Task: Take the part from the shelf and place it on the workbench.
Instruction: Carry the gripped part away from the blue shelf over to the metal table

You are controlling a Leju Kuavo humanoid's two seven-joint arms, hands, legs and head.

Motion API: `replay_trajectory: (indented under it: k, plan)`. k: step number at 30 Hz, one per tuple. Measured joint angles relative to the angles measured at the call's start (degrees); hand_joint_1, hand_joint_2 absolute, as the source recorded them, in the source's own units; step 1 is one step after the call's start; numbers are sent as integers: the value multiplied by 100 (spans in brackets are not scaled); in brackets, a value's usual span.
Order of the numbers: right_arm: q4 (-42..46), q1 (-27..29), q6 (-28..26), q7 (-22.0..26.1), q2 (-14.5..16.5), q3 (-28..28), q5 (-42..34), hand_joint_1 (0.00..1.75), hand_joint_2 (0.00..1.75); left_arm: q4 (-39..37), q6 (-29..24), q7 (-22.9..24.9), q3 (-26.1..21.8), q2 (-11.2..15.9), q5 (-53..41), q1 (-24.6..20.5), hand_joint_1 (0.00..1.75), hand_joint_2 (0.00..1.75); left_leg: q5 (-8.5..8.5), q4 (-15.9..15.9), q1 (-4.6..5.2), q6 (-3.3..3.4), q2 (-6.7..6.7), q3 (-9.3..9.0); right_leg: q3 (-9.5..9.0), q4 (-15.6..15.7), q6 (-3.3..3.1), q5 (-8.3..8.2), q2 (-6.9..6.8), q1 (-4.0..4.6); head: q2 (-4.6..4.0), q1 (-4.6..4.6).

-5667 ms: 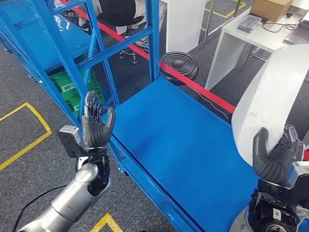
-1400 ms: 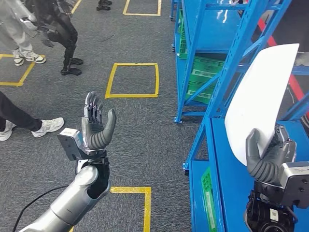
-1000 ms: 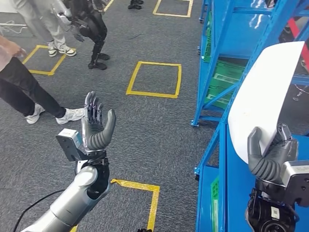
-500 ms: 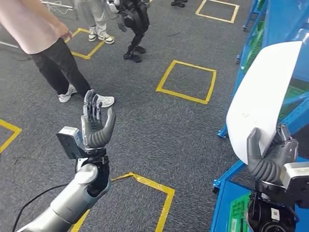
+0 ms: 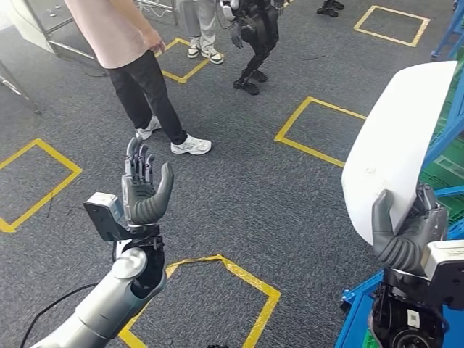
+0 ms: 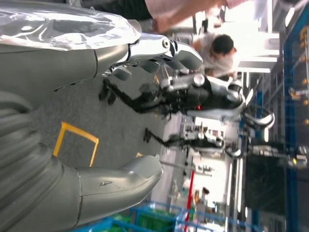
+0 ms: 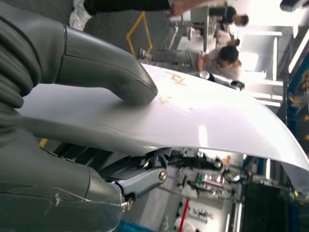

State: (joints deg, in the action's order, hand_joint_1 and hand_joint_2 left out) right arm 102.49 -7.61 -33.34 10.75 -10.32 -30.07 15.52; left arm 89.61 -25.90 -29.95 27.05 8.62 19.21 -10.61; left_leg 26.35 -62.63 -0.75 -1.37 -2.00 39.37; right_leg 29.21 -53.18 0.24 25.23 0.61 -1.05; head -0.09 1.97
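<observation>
Right hand (image 5: pixel 407 235) fingers clamp the lower edge of the white part (image 5: pixel 396 141), lower right of the head frame. Part looks a thin, smooth, curved panel: probably light, flexible, slippery; edge hold suits. Right wrist view shows thumb atop, fingers beneath. Left hand (image 5: pixel 143 190) spread, empty.

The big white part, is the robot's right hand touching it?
Touching. In the right wrist view the thumb presses flat on the white curved part, with fingers underneath. The head view shows the right hand gripping its lower edge.
</observation>
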Motion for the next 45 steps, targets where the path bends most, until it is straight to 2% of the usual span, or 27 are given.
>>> replay_trajectory:
  k: [2, 3, 4, 7, 9, 11, 13, 14, 16, 18, 19, 20, 22, 24, 26, 27, 28, 29, 31, 33, 34, 36, 38, 39, 41, 43, 45]
  plan:
    - [-1, 2, 1, -2, 0, 1, -1, 175, 175, -3, 0, 3, 2, 0, 0, 16, 0, 175, 258, -721, -23, -60, 114, 339, 2, -3, -8, 10, -146, -15, 0, 52]
    - [-1, 4, 1, -3, 0, 1, -1, 175, 175, -4, 0, 3, 3, 2, 0, 20, 0, 175, 244, -836, -44, -88, 133, 398, 1, -7, 1, 21, -217, -25, 0, 80]
    - [-2, 5, 1, -3, 0, 0, -1, 175, 175, -5, 0, 4, 3, 4, 0, 18, 0, 175, 124, -702, -65, -115, 161, 338, -2, -16, 21, 38, -284, -35, 0, 103]
    - [-2, 3, 1, -3, 0, 1, -1, 175, 175, -4, 0, 4, 3, 1, 0, -1, 0, 175, -356, 415, -88, -160, 467, -201, -14, -110, 143, 148, -488, -36, 0, 150]
    - [-2, 0, 3, -1, 0, -1, -1, 175, 175, -3, 0, 4, 4, -4, 0, -12, 0, 175, -410, 705, -70, -59, 541, -329, -33, -154, 224, 221, -600, 2, 0, 137]
    - [-2, -2, 8, 0, 0, -6, -1, 175, 175, -2, 0, 3, 5, -3, 0, -12, 0, 175, -397, 682, -60, 76, 376, -316, -91, -132, 288, 259, -702, -2, 0, 87]
    - [-2, -10, 10, 0, 0, -4, -1, 175, 175, -2, 0, 3, 4, -4, -1, -19, 0, 175, -396, 690, -70, 159, 239, -321, -57, -285, 337, 417, -545, -34, 0, 46]
    - [-2, -12, 10, -1, 0, -2, -1, 175, 175, -2, 1, 3, 4, -8, -1, -26, 0, 175, -400, 698, -78, 192, 173, -326, 57, -547, 347, 580, -399, -42, 0, 22]
    - [-2, 3, 10, -1, 0, -1, -1, 175, 175, -2, 3, 3, 4, -19, 0, -33, 0, 175, -402, 699, -63, 232, 37, -327, 451, -1370, 330, 953, -164, -29, 0, -15]
    - [-2, 27, 10, -5, 0, -2, -1, 175, 175, -4, 7, 3, 5, -29, 0, -28, 0, 175, -403, 698, -33, 248, -122, -329, 761, -1908, 292, 1053, -107, -3, 0, -27]
    - [-2, 33, 10, -5, 0, -2, -1, 175, 175, -5, 9, 4, 5, -31, 0, -26, 0, 175, -404, 698, -18, 252, -210, -333, 771, -1840, 256, 924, -85, 9, 0, -30]
    - [-2, 35, 10, -5, 0, -2, -1, 175, 175, -6, 11, 4, 5, -33, 0, -27, 0, 175, -405, 698, -5, 253, -299, -340, 679, -1558, 208, 706, -34, 25, 0, -31]
    - [-2, 37, 10, -5, 0, -1, -1, 175, 175, -6, 14, 7, 5, -40, 0, -34, 0, 175, -415, 697, 6, 244, -461, -345, 374, -759, 96, 287, 259, 43, 0, -30]
    - [-2, 44, 11, -5, 0, 2, -1, 175, 175, -7, 15, 19, 5, -50, 0, -38, 0, 175, -444, 702, -22, 198, -600, -321, 189, -311, 38, 163, 486, 60, 0, -37]
    - [-1, 48, 17, -4, 1, 2, -1, 175, 175, -8, 15, 34, 6, -50, 0, -32, 0, 175, -493, 740, -47, 117, -745, -295, 105, -218, 27, 162, 403, 69, 0, -54]
    - [-1, 46, 24, -5, 1, 1, -1, 175, 175, -7, 15, 37, 7, -44, 0, -28, 0, 175, -495, 741, -40, 87, -719, -282, 68, -173, 19, 134, 314, 58, 0, -62]
    - [0, 45, 30, -4, 2, 0, -1, 175, 175, -7, 14, 38, 8, -39, 0, -32, 0, 175, -443, 674, -19, 56, -583, -242, 29, -118, 3, 99, 224, 42, 0, -43]
    - [1, 47, 34, -3, 2, 0, -1, 175, 175, -7, 13, 39, 9, -33, -1, -44, 0, 175, -325, 492, -3, 25, -381, -152, 13, -64, -16, 64, 126, 25, 0, -14]
    - [1, 60, 36, -4, 2, 2, -1, 175, 175, -9, 11, 42, 13, -33, -1, -61, 0, 175, 50, -204, -12, -43, 31, 173, 10, -27, -46, 38, -61, 34, 0, 43]
    - [0, 73, 37, -7, 2, 1, -1, 175, 175, -18, 11, 46, 16, -34, 1, -53, 0, 175, 260, -790, -33, -104, 145, 428, 18, -29, -51, 43, -253, 41, 0, 57]
    - [0, 77, 38, -7, 2, 0, -1, 175, 175, -22, 13, 50, 17, -34, 1, -49, 0, 175, 216, -788, -39, -121, 168, 404, 18, -30, -46, 49, -345, 41, 0, 70]
    - [0, 81, 42, -5, 2, 1, -1, 175, 175, -28, 20, 57, 18, -34, 5, -62, 0, 175, -99, -145, -41, -126, 297, 18, 6, -40, -16, 70, -504, 40, 0, 104]
    - [0, 81, 45, -4, 2, 6, -1, 175, 175, -28, 34, 58, 19, -38, 10, -98, 0, 175, -336, 586, -6, -54, 524, -385, 1, -67, 42, 111, -630, 75, 0, 122]
    - [0, 81, 45, -3, 2, 7, -1, 175, 175, -30, 41, 59, 19, -40, 12, -113, 0, 175, -373, 763, 13, 2, 578, -475, -7, -78, 73, 131, -681, 96, 0, 114]
    - [0, 82, 45, -1, 2, 7, -1, 175, 175, -33, 49, 61, 20, -40, 16, -127, 0, 175, -374, 814, 32, 117, 477, -476, -38, -80, 128, 160, -789, 114, 0, 86]
    - [1, 81, 44, 2, 2, 11, 0, 175, 175, -38, 51, 61, 20, -42, 17, -136, 0, 175, -382, 834, 6, 190, 349, -485, -35, -161, 191, 256, -682, 83, 0, 65]
    - [2, 86, 44, 6, 2, 15, 1, 175, 175, -46, 54, 59, 20, -54, 18, -163, 0, 175, -400, 857, -27, 250, 226, -497, 179, -678, 236, 583, -344, 52, 0, 24]
